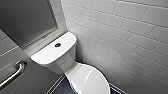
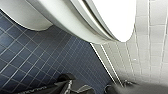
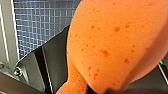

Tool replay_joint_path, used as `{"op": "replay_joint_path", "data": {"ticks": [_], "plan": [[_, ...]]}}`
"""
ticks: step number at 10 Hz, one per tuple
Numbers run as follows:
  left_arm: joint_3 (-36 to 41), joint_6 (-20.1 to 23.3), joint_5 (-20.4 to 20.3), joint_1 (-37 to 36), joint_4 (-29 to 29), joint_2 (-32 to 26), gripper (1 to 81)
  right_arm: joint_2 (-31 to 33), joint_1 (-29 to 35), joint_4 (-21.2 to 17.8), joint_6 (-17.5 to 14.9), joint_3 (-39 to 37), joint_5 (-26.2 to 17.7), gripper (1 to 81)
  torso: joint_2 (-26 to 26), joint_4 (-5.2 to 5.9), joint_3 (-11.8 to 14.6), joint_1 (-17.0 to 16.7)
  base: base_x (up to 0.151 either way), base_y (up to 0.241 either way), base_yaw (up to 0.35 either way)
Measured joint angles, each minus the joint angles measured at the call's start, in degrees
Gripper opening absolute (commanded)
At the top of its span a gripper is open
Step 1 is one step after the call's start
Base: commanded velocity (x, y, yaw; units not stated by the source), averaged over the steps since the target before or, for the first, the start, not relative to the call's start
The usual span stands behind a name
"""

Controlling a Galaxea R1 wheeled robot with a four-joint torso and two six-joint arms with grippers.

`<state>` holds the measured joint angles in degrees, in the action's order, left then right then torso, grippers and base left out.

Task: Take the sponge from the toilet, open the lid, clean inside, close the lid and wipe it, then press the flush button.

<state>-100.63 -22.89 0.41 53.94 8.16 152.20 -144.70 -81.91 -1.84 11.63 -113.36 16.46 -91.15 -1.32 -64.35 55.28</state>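
Observation:
The white toilet [image 1: 72, 72] stands in the corner with its lid [image 1: 91, 81] down. On the cistern top [image 1: 53, 50] sits the dark round flush button [image 1: 57, 45]. In the right wrist view the orange sponge [image 3: 112, 42] looms very close, squeezed narrow where my right gripper [image 3: 100, 90] is shut on it. In the left wrist view my left gripper [image 2: 90, 87] is open and well above the floor, beside the bowl [image 2: 62, 20] and the lid's front edge [image 2: 117, 17], touching neither.
White tiled walls [image 1: 125, 32] close in on the right and behind the toilet. A metal grab bar [image 1: 13, 73] is mounted on the left wall. The floor [image 2: 30, 57] has dark blue tiles. The tiled floor [image 3: 42, 22] lies behind the sponge.

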Motion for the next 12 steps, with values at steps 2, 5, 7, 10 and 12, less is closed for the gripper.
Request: {"op": "replay_joint_path", "data": {"ticks": [2, 5, 7, 10, 12], "plan": [[1.90, -0.91, 0.21, -1.27, -1.99, 0.28, 81.1, -0.61, 0.00, -0.02, 0.00, -1.19, -0.01, 1.0, 0.00, 0.00, 0.00, 0.00, 0.000, 0.000, 0.000], [-0.55, -0.98, 0.22, -2.02, -2.82, 4.12, 81.1, -2.84, -1.48, 0.02, 0.00, -6.42, -0.45, 1.0, 0.00, 0.00, 0.00, 0.00, 0.000, 0.000, 0.000], [-2.45, -1.00, 0.88, -2.77, -3.12, 6.40, 81.1, -5.33, -5.08, 0.06, -0.09, -11.03, -0.69, 1.0, -0.02, 0.00, 0.00, 0.00, 0.000, 0.000, 0.000], [-2.69, -1.00, 2.56, -2.99, -3.23, 8.45, 81.1, -10.59, -7.89, 0.61, -0.26, -14.01, -0.98, 1.0, -0.02, 0.00, 0.00, 0.00, 0.000, 0.000, 0.000], [-2.73, -1.06, 1.97, -3.23, -3.45, 8.11, 81.1, -11.14, -8.23, 0.83, -0.41, -14.70, -0.91, 1.0, -0.02, 0.00, 0.00, 0.00, 0.000, 0.000, 0.000]]}}
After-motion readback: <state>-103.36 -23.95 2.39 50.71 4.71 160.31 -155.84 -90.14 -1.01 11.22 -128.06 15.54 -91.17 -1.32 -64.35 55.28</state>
